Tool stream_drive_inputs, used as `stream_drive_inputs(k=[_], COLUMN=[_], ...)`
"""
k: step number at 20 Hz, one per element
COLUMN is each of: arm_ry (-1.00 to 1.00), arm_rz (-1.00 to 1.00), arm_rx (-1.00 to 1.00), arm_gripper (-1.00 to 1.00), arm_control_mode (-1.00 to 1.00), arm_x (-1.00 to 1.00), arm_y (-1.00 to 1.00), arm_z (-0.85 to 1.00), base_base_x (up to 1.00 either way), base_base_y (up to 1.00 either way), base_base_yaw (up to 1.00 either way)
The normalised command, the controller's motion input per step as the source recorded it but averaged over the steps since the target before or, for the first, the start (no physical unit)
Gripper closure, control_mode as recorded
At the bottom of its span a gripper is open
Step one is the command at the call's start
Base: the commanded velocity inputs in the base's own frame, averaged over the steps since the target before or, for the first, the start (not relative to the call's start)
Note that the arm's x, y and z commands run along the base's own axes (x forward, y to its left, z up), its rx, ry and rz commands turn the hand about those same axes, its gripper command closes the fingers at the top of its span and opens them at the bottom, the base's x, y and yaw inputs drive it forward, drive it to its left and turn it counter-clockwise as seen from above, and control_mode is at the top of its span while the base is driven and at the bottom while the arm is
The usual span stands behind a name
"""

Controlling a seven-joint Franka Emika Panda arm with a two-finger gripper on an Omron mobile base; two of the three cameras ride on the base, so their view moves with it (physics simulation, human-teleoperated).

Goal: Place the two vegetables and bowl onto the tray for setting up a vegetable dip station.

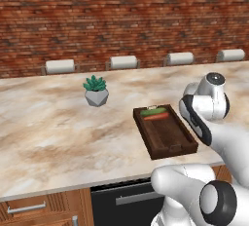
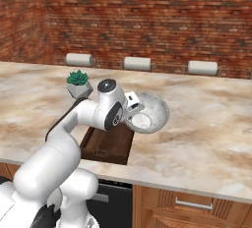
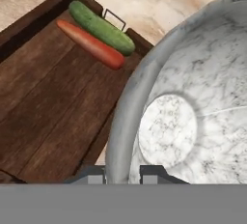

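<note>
**Bowl in hand, tray next**

My gripper (image 3: 122, 174) is clamped on the rim of the bowl (image 3: 193, 117), one finger inside the wall and one outside. In the right base view the bowl (image 2: 147, 112) hangs tilted off the counter (image 2: 206, 119), its mouth facing the camera, just beside the tray (image 2: 110, 146) at about its 2 o'clock.

The carrot (image 3: 90, 44) and the cucumber (image 3: 101, 27) already lie side by side, touching, at the far short end of the tray (image 3: 48, 112), so I judge the bowl to be the last piece.

In the hand view the open wood sits at my 9 o'clock. The next move calls for carrying the bowl that way over the bare boards, levelling it, lowering it clear of the vegetables and the rim, then letting go.
</note>
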Motion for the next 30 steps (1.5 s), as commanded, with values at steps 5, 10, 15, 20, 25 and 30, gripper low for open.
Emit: stream_drive_inputs(k=[5, 10, 15, 20, 25, 30], arm_ry=[-0.1, 0.01, 0.03, 0.02, 0.08, 0.14], arm_rz=[0.2, 0.2, 0.17, 0.13, 0.17, 0.24], arm_rx=[-0.05, -0.1, -0.17, -0.17, -0.12, -0.06], arm_gripper=[1.0, 1.0, 1.0, 1.0, 1.0, 1.0], arm_control_mode=[-1.0, -1.0, -1.0, -1.0, -1.0, -1.0], arm_x=[-0.04, -0.02, -0.05, -0.08, 0.0, 0.0], arm_y=[0.33, 0.29, 0.15, 0.04, 0.17, 0.25], arm_z=[0.13, 0.17, 0.14, 0.07, 0.03, 0.01], base_base_x=[0.0, 0.0, 0.0, 0.0, 0.0, 0.0], base_base_y=[0.0, 0.0, 0.0, 0.0, 0.0, 0.0], base_base_yaw=[0.0, 0.0, 0.0, 0.0, 0.0, 0.0])
